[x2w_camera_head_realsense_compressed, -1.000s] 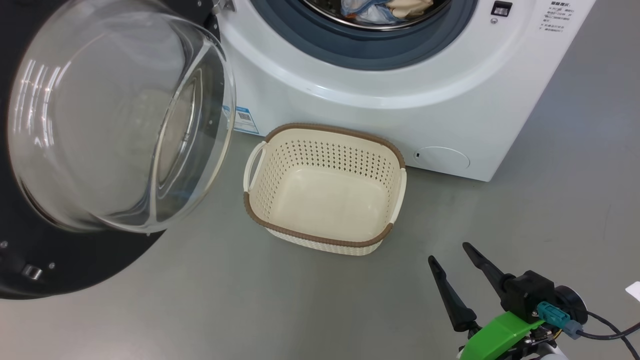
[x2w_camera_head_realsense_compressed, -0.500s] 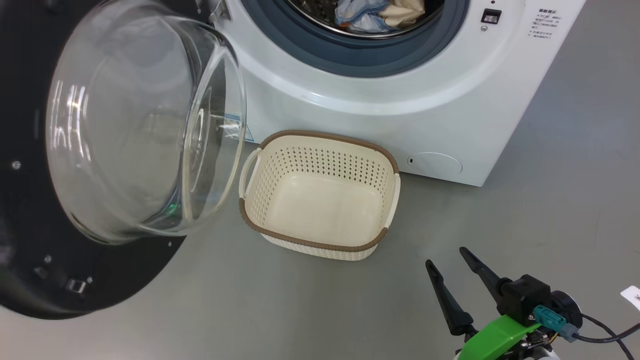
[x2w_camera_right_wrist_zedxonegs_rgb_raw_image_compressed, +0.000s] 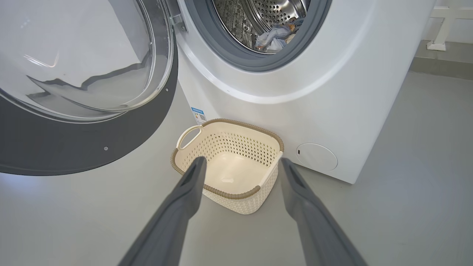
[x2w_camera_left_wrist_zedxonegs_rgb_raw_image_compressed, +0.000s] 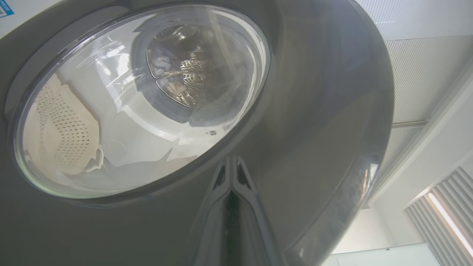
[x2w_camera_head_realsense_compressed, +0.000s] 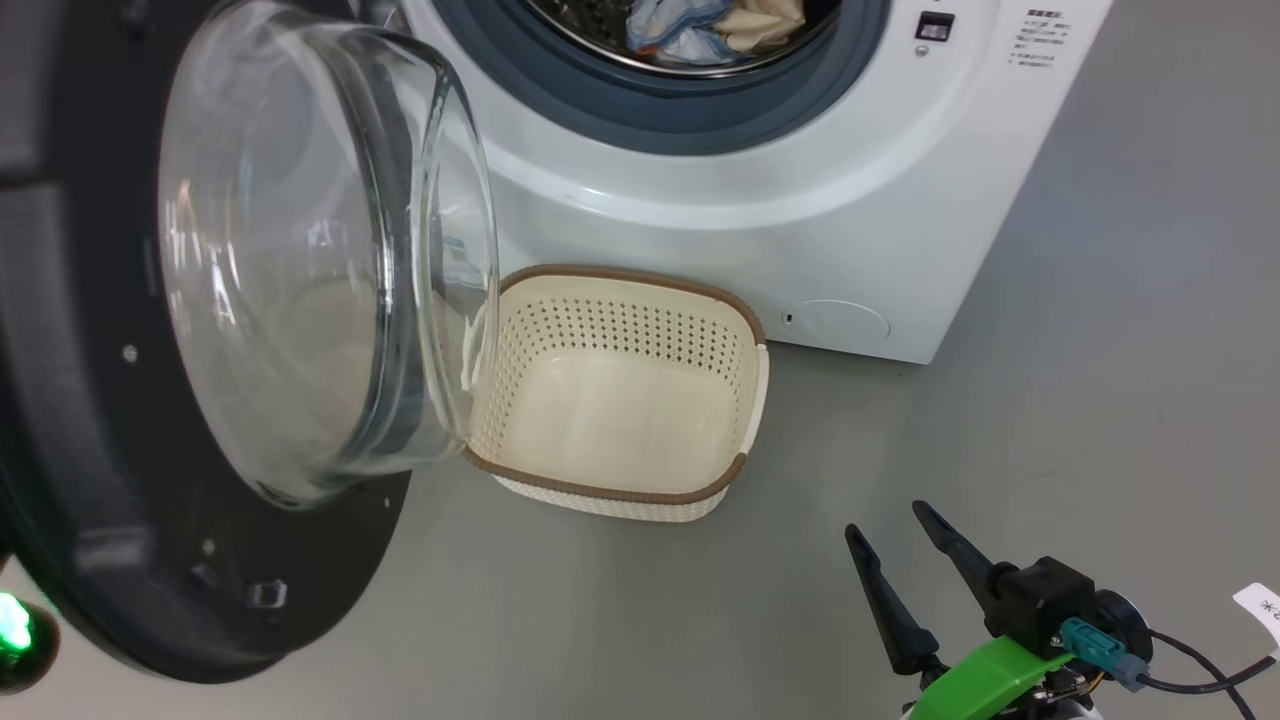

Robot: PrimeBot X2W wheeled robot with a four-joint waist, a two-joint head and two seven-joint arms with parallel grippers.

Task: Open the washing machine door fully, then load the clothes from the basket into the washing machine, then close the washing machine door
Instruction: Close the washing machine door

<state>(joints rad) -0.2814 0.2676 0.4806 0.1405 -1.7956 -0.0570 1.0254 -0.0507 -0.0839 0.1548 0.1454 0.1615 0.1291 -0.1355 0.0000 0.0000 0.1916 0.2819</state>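
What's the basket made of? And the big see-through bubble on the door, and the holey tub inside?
Basket: looks like matte cream plastic, moulded with neat rows of holes; the brown rim only imitates weaving. Door bubble: probably thick clear glass, glossy with bright reflections. Drum: shiny punched metal, likely steel.

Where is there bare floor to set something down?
Bare floor runs right of the washing machine and between the basket and the right gripper. Crowded at left, where the open door stands close by the basket.
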